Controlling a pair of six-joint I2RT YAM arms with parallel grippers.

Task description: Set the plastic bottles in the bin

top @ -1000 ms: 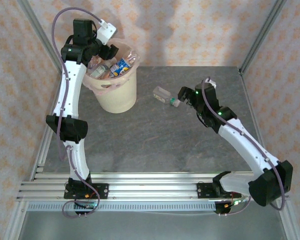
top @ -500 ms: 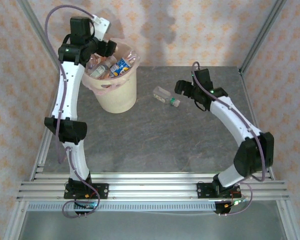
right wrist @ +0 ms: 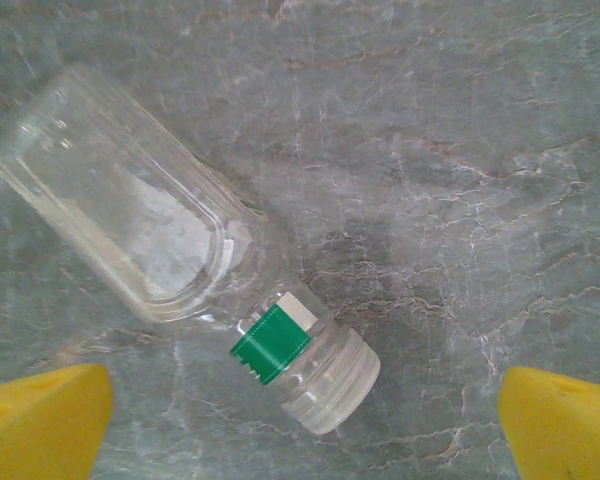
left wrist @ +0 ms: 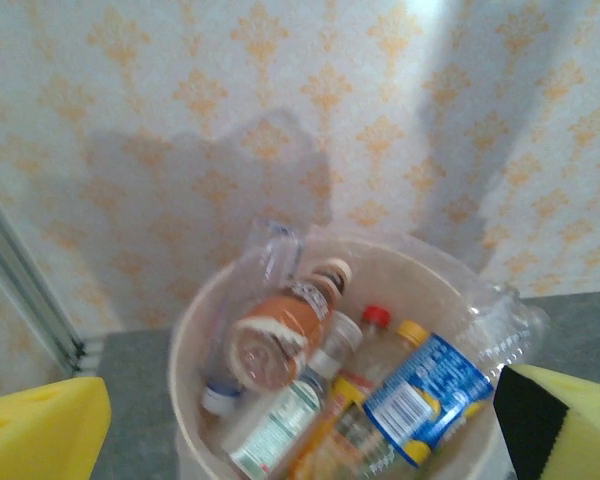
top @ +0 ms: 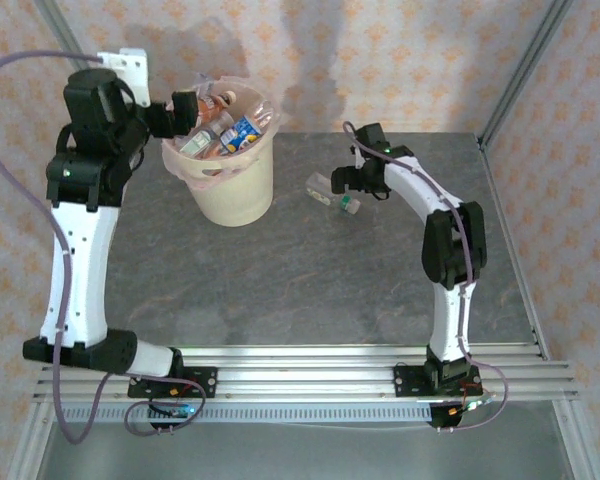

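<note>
Both arms have shifted since the earlier frame: the left arm has drawn back to the left of the bin, and the right arm has reached out over the loose bottle.

1. Tabletop: grey, stone-patterned. It carries the bin and the loose bottle, which lie apart.
2. Bin: round, cream, standing at the far left. A pink bag folds over its rim. In the left wrist view its lower wall is cut off by the frame edge.
3. Left end effector: fingers spread wide, holding nothing, positioned at the bin's left rim. Only the yellow finger pads show, clipped at the bottom corners.
4. Right end effector: fingers apart, not touching the loose bottle; its pads are likewise clipped by the frame.
5. Bottles in the bin: a heap. The blue-labelled bottle, an amber bottle and a white-labelled bottle lie on top; those beneath are partly hidden. All label print is too blurred to read.
6. Loose bottle: clear, pale-labelled, on its side on the tabletop, right of the bin. Its neck carries a green band.
</note>
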